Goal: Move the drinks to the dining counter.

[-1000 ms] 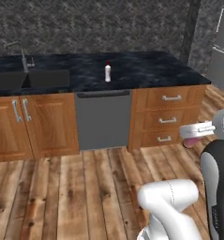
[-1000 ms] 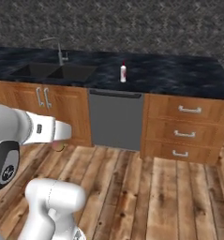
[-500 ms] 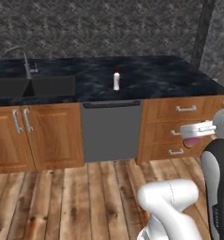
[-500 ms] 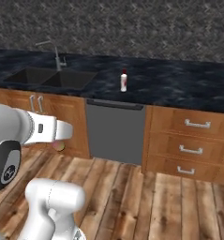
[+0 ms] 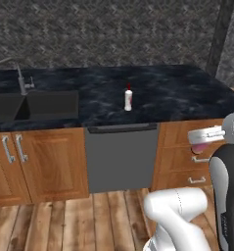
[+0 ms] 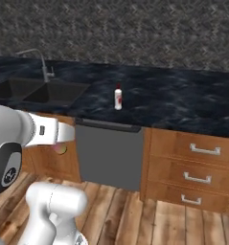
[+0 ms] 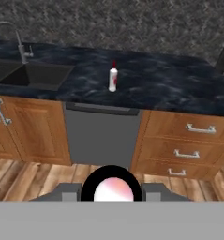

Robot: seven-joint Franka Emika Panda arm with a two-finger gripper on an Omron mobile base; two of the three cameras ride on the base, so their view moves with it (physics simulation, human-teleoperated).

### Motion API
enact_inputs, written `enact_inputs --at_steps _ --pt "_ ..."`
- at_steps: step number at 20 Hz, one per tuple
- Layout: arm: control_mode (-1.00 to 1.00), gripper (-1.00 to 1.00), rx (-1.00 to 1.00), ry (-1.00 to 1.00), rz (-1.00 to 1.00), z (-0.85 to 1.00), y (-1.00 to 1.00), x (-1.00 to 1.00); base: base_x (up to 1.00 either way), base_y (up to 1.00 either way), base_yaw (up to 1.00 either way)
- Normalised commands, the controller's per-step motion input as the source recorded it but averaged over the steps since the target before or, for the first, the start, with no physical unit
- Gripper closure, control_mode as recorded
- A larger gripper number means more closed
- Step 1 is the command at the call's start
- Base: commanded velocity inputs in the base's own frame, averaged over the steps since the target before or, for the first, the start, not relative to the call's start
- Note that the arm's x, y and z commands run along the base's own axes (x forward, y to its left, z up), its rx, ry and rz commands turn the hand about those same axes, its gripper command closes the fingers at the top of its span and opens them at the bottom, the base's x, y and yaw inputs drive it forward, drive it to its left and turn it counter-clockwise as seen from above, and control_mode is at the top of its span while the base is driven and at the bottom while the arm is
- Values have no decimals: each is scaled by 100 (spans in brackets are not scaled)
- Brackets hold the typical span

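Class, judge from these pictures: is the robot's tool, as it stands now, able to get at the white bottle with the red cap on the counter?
Probably not yet. The tool is already shut on a pink bottle and sits well back over the floor, apart from the white bottle on the counter. Nothing stands between them.

counter: dining counter, black-blue marble, over wood cabinets
built-in: dark sink + faucet, left end
on top: white bottle w/ red cap, upright, mid counter

Your 2 base cameras look forward and down from behind, left and right; your hand camera faces forward, tilted down. All 3 share the dining counter, mid-frame, near.
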Motion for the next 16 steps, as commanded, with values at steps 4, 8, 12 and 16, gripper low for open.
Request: enact_inputs --at_steps 4,8,12,16 --pt "100 100 0 0 0 0 0 0 69 0 0" --pt "100 100 0 0 0 0 0 0 73 0 0" --pt "100 100 0 0 0 0 0 0 80 0 0" --pt "100 100 0 0 0 0 0 0 82 0 0"
